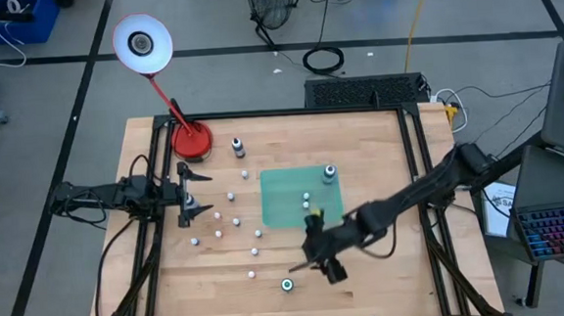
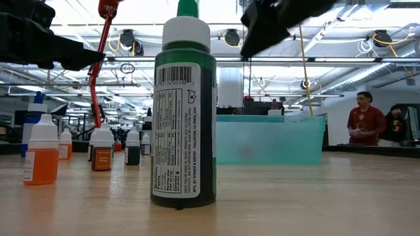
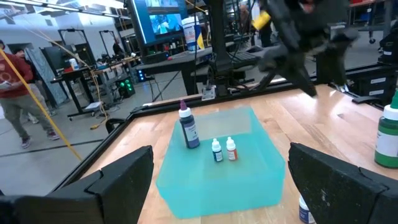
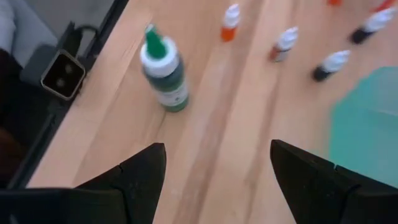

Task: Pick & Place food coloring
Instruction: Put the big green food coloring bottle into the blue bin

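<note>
Nearby, green bottle [image 1: 288, 285] stands edge-close.

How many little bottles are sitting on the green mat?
3. On the translucent green rectangular mat: a taller dark bottle with a purple tip, then side by side a tiny blue bottle and a tiny orange bottle. None looks hidden.

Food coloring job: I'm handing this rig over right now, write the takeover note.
Right end effector: open, empty, above the near table edge beside the green bottle, which stands upright.
Left end effector: open, empty, waiting at the left side near the red lamp base.
Done: three bottles stand on the green mat, one larger dark bottle and two small ones.
Left: the green bottle, a dark bottle near the lamp base, and about ten small bottles scattered on the wood left of the mat.
</note>
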{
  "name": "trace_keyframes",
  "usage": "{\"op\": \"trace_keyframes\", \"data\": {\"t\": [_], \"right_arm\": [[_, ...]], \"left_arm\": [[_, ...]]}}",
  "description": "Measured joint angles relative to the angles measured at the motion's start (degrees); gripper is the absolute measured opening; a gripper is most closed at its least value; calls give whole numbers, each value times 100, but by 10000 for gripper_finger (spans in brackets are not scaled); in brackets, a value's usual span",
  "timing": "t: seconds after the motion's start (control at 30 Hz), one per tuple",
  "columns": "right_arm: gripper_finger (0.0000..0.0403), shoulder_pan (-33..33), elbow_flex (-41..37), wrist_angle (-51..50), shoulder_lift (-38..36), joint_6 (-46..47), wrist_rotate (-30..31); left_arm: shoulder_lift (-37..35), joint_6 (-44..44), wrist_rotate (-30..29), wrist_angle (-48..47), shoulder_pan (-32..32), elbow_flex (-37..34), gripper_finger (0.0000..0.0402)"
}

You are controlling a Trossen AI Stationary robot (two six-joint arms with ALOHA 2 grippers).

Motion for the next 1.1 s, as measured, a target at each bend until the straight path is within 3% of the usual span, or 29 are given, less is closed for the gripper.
{"op": "trace_keyframes", "data": {"t": [0.23, 1.1], "right_arm": [[274, 146, 0, 619, 628, -356, -11], [275, 356, 0, 2640, 1309, -670, -621]], "left_arm": [[0, 0, -2, 3, 0, 0, 365], [0, 0, -2, -6, 0, -2, 365]]}}
